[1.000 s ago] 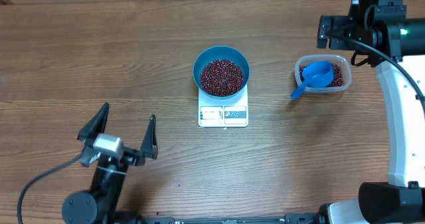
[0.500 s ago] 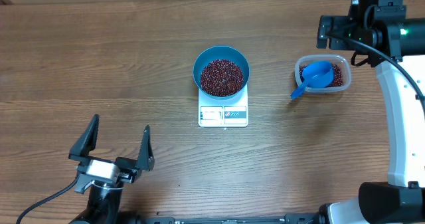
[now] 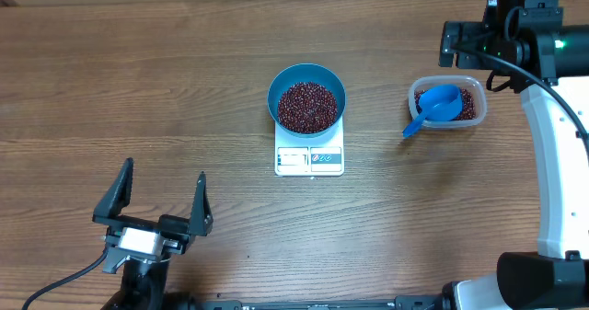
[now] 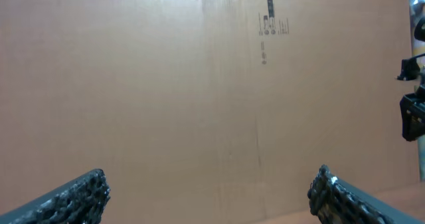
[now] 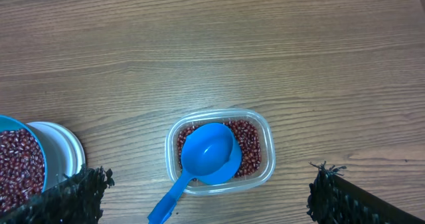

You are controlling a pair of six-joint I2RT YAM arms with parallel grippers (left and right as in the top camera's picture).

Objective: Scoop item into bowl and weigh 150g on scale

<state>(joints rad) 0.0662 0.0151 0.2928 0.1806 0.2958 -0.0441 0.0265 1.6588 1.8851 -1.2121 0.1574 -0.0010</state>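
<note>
The blue bowl sits on the white scale at mid-table, filled with red-brown beans. More beans lie in a clear tub to the right, with a blue scoop resting in it, handle over the rim. My left gripper is open and empty near the front left, far from the scale. The right gripper hangs open and empty high above the tub. In the right wrist view the bowl and scale show at the left edge.
In the left wrist view my left gripper faces a brown cardboard wall that runs along the table's far edge. The white right arm runs down the right side of the table.
The left arm has drawn back toward the table's front edge and slightly left, its gripper still open. The right arm, bowl, scoop and tub have not moved.
</note>
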